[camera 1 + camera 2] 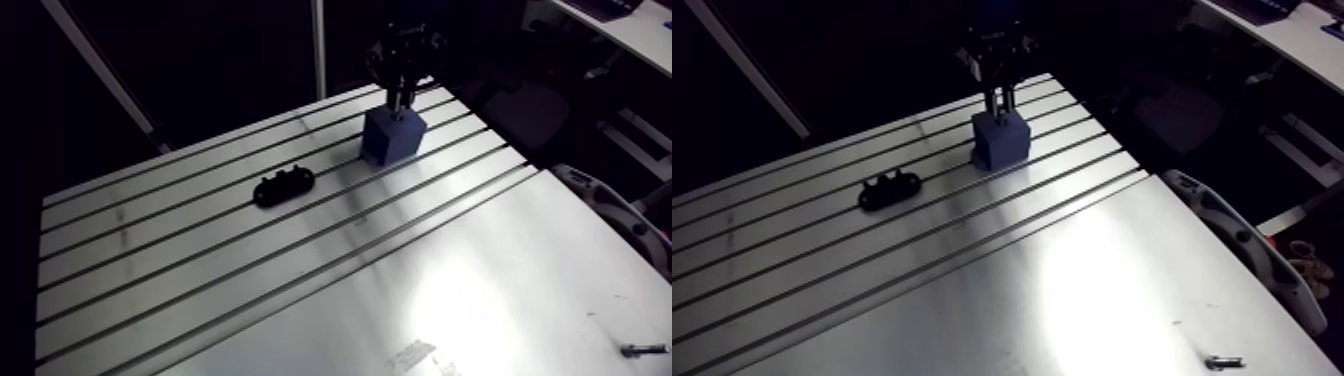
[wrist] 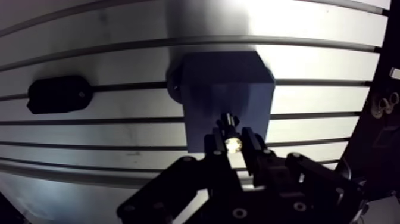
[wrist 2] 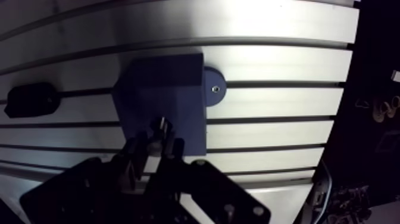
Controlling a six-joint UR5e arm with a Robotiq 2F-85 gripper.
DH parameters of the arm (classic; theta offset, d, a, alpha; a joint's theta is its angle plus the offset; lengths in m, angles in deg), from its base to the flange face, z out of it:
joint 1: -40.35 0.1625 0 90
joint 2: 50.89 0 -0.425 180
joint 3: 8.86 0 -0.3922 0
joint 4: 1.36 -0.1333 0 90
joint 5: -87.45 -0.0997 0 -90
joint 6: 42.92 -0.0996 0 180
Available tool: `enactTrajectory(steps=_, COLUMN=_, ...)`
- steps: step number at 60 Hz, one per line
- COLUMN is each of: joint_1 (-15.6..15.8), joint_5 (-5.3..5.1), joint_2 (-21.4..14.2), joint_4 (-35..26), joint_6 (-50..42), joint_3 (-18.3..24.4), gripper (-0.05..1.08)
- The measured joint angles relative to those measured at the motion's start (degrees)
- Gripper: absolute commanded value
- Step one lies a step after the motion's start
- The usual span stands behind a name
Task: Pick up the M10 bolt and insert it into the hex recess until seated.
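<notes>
While the end effector [image 2: 233, 148] hangs right over the blue block [image 2: 226, 89], its two fingers [image 2: 255, 146] stand narrow and are clamped on the M10 bolt [image 2: 231, 136]. The bolt is upright between them, with its bright metal end facing the wrist camera and its darker part pointing down at the block. It sits above the block's top face, near the middle. The hex recess is hidden under the bolt and fingers, so I cannot tell whether the bolt has entered it. The block stands on the slotted tabletop [image 1: 300, 290], with a round disc [image 3: 214, 89] touching one side of it. A black part [image 1: 283, 185] lies on the slots near the block but apart from it. A loose bolt [image 1: 645, 350] lies well apart from the block, at the tabletop's near edge.
</notes>
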Motion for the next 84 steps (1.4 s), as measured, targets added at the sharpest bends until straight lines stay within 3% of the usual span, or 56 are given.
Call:
enactTrajectory(steps=1, joint_1=0.01, joint_5=0.0, joint_2=0.0, joint_4=0.0, joint_6=0.0, joint_3=-0.01, gripper=0.22)
enactTrajectory(steps=2, joint_1=0.01, joint_5=0.0, joint_2=-0.01, joint_4=-0.01, joint_6=0.0, joint_3=-0.03, gripper=0.03)
enactTrajectory(steps=3, joint_1=0.04, joint_5=0.0, joint_2=-0.02, joint_4=-0.04, joint_6=0.01, joint_3=-0.08, gripper=0.01)
enactTrajectory(steps=41, joint_1=-0.13, joint_5=-0.2, joint_2=-0.61, joint_4=0.09, joint_6=1.14, joint_3=0.24, gripper=0.0)
enactTrajectory(steps=64, joint_1=-0.19, joint_5=-0.94, joint_2=-5.38, joint_4=-0.07, joint_6=0.91, joint_3=0.56, gripper=0.01)
enactTrajectory(steps=70, joint_1=-0.24, joint_5=-0.96, joint_2=-5.85, joint_4=-0.11, joint_6=0.84, joint_3=0.47, gripper=0.16)
enactTrajectory(steps=71, joint_1=-0.26, joint_5=-0.96, joint_2=-5.89, joint_4=-0.11, joint_6=0.84, joint_3=0.44, gripper=0.35)
enactTrajectory(steps=72, joint_1=-0.28, joint_5=-0.96, joint_2=-5.92, joint_4=-0.12, joint_6=0.83, joint_3=0.42, gripper=0.35)
enactTrajectory(steps=74, joint_1=-0.31, joint_5=-0.96, joint_2=-5.98, joint_4=-0.14, joint_6=0.83, joint_3=0.38, gripper=0.76)
enactTrajectory(steps=75, joint_1=-0.33, joint_5=-0.95, joint_2=-6.0, joint_4=-0.14, joint_6=0.82, joint_3=0.36, gripper=0.76)
enactTrajectory(steps=76, joint_1=-0.36, joint_5=-0.95, joint_2=-6.02, joint_4=-0.14, joint_6=0.8, joint_3=0.34, gripper=0.9)
enactTrajectory(steps=80, joint_1=-0.48, joint_5=-1.01, joint_2=-6.05, joint_4=-0.13, joint_6=0.69, joint_3=0.22, gripper=1.01)
enactTrajectory(steps=84, joint_1=-0.62, joint_5=-1.16, joint_2=-6.07, joint_4=-0.07, joint_6=0.57, joint_3=0.05, gripper=1.05)
